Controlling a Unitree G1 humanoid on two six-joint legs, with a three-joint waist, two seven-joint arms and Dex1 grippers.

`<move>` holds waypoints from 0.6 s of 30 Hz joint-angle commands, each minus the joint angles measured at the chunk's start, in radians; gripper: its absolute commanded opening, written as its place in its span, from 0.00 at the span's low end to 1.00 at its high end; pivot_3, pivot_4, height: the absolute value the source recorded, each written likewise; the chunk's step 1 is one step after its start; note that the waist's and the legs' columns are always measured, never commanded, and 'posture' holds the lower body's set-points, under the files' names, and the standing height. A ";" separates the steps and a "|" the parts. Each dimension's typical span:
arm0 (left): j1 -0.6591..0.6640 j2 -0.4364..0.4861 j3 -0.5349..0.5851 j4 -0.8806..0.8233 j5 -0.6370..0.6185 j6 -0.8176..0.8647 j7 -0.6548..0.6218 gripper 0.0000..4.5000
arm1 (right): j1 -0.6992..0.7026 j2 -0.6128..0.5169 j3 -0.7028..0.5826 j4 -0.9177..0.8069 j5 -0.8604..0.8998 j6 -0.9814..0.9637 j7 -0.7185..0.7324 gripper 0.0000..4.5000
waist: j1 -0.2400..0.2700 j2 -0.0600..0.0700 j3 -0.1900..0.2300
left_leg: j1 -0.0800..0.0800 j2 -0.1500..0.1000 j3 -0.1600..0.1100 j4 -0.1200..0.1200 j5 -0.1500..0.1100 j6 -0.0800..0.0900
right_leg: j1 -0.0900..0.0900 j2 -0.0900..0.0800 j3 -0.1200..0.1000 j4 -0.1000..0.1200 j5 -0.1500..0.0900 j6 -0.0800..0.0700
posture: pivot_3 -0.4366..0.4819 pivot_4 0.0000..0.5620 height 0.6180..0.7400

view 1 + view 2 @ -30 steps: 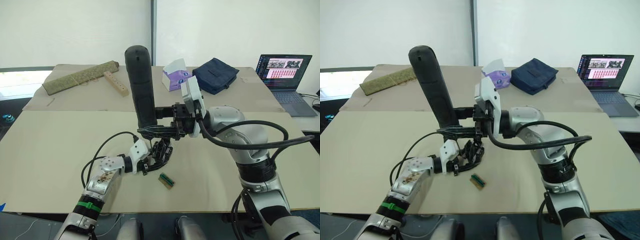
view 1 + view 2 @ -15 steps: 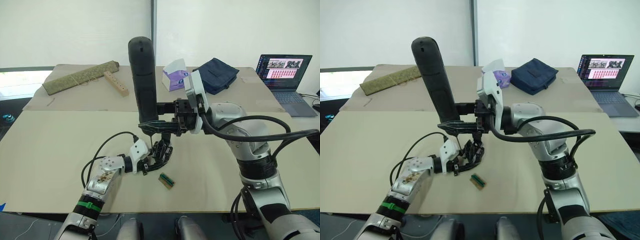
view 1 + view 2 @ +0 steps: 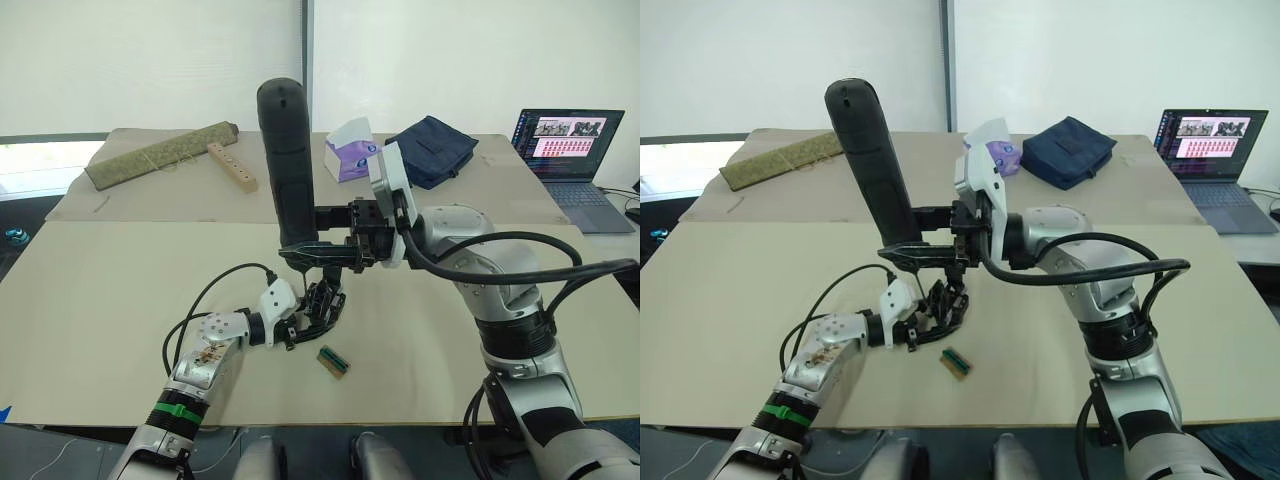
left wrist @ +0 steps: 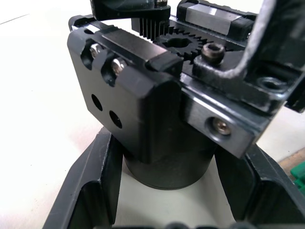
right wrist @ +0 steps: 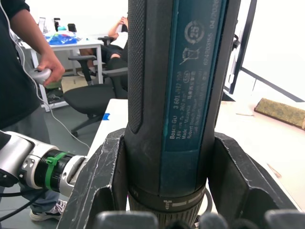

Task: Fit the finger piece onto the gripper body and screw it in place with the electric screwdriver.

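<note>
Gripping electric screwdriver near its lower end, right pincer clamped, tool upright at frame centre, tip just above gripper body. Left pincer clamped on gripper body, resting on worktop. Green block lying just below.

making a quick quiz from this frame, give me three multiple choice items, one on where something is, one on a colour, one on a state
1. Where does the small green block lie?
A. on the table in front of the gripper body
B. on the laptop
C. in the right gripper

2. What colour is the pouch at the table's far side?
A. red
B. dark blue
C. yellow

3. How is the electric screwdriver held?
A. lying flat on the table
B. hanging from a person's hand
C. upright, clamped in the right gripper

Key: 1 A, it rests on the table just before the gripper body. 2 B, the fabric is navy. 3 C, its fingers close around the barrel, bit down.
</note>
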 commanded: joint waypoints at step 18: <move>0.032 0.003 -0.044 0.045 0.020 0.031 -0.022 0.51 | 0.006 -0.005 -0.005 -0.035 0.011 -0.011 -0.001 0.43 | 0.000 0.000 0.000 | 0.000 0.000 0.000 0.000 0.000 0.000 | 0.000 0.000 0.000 0.000 0.000 0.000 | 0.48 0.27 1.00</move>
